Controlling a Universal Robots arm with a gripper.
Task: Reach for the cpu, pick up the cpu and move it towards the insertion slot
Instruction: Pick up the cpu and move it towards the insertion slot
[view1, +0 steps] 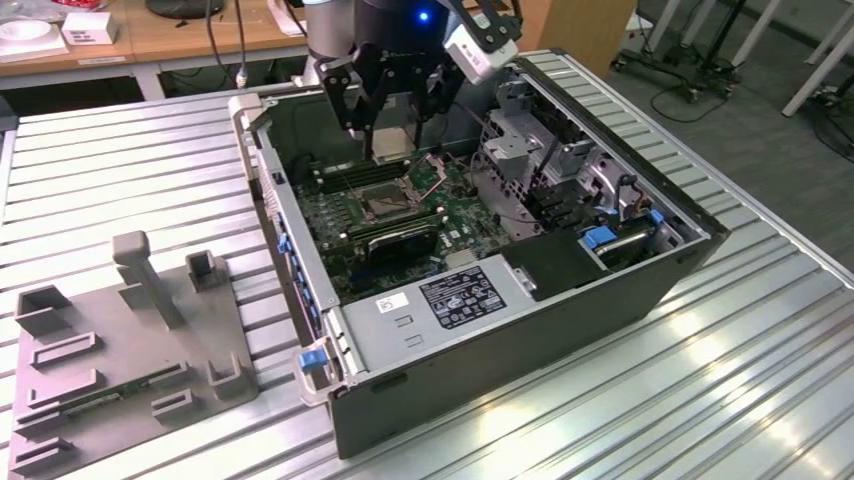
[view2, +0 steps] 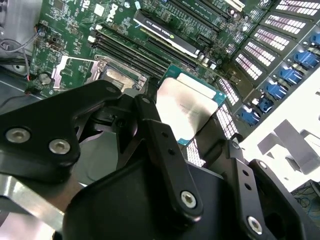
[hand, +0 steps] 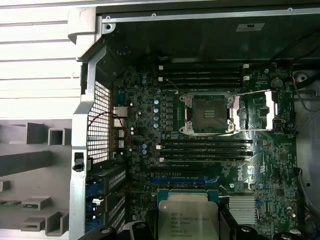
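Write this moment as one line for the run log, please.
gripper: shut on cpu | cpu: lifted above motherboard, inside computer case | insertion slot: open, unfilled | cpu not yet over slot

Overhead light glares off the ribbed metal worktop (view1: 747, 370) in the exterior view; the computer case (view1: 561, 330) interior sits dim. In the second wrist view the gripper (view2: 187, 127) looms large.

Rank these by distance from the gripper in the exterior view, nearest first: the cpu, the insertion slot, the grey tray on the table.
1. cpu: held in the gripper.
2. insertion slot: just below, on the board.
3. grey tray: outside the case, toward the exterior view's left.
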